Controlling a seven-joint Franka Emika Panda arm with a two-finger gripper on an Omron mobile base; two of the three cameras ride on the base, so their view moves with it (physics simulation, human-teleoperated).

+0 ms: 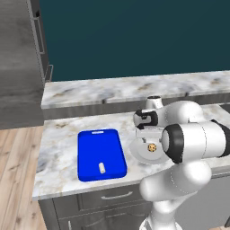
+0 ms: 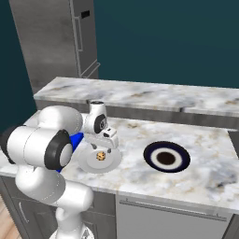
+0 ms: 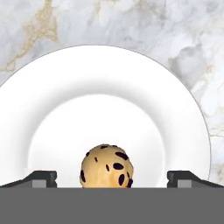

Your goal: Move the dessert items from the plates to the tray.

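**Claw spread wide above the cookie on the pale plate**

The two-finger claw [image 3: 112,179] hangs just above the round pale grey-white plate [image 3: 109,78], its dark fingertips [image 3: 41,178] standing far apart and gripping nothing. Between them, in the hand view, sits the round tan cookie with dark chips [image 3: 106,166], resting on the plate's flat middle and not touched by either finger. In the base views that cookie [image 1: 152,147] lies on the pale plate [image 2: 88,163] under the white arm's wrist.

The bright blue flat rectangular tray with rounded corners [image 1: 101,155] lies on the marbled white tabletop [image 1: 58,148] just beside the pale plate. The small white stubby cylinder [image 1: 102,168] lies on the tray, near its front edge.

The round dark navy plate with a white ring around a dark brown centre [image 2: 166,157] sits on the tabletop, well apart from the pale plate.
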